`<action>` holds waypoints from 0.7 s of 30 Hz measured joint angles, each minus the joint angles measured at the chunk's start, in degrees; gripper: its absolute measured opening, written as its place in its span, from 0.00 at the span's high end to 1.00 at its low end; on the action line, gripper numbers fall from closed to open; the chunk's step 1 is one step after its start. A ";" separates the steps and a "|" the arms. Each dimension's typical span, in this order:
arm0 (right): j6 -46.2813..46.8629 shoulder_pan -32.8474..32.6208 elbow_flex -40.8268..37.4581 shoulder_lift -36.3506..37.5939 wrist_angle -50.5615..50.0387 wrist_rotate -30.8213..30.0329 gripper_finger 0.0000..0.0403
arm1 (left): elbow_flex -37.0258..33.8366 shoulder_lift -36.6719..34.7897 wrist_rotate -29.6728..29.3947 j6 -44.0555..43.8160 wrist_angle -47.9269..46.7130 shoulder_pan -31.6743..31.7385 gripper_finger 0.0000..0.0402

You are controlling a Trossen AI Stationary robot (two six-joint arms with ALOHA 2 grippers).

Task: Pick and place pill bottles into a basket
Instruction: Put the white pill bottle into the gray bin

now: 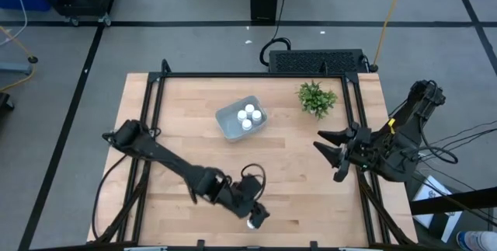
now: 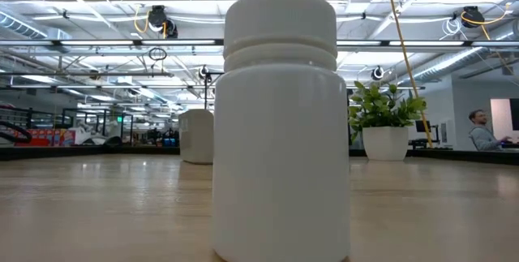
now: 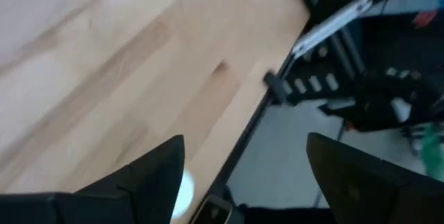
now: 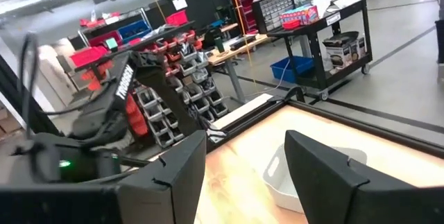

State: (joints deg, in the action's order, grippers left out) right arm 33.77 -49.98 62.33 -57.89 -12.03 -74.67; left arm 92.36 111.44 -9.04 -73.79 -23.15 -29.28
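Basket (image 1: 230,125) at table centre is seen holding four pill bottles (image 1: 248,116). One remaining bottle (image 1: 251,223) stands at the near edge beneath the spread left gripper (image 1: 257,215). Right gripper (image 1: 328,151), fingers apart and empty, is parked right.

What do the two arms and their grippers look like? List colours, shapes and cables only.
Both arms are black and jointed. The left arm trails a looped black cable, and the right arm has cables beside it. The left gripper and right gripper each have two dark wedge-shaped fingers.

Dark jointed arms (image 1: 167,160), black cables, wedge-shaped fingers (image 3: 149,175)
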 joint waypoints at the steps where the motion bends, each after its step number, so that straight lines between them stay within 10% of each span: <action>1: -0.02 0.00 0.00 0.00 -0.55 0.01 0.52 | 0.00 -0.02 -0.25 -0.14 -0.82 -0.55 0.24; 13: 10.69 0.38 -2.97 0.00 -7.76 4.25 0.52 | 8.96 6.20 0.61 -1.71 -6.22 -3.97 0.24; 21: 15.53 0.79 -9.71 0.20 0.72 4.46 0.52 | 26.05 15.56 2.31 -0.34 -34.98 -3.17 0.24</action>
State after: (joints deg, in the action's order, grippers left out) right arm 49.29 -49.19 52.61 -57.68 -11.31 -70.22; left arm 118.41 127.00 -6.73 -74.13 -58.13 -32.45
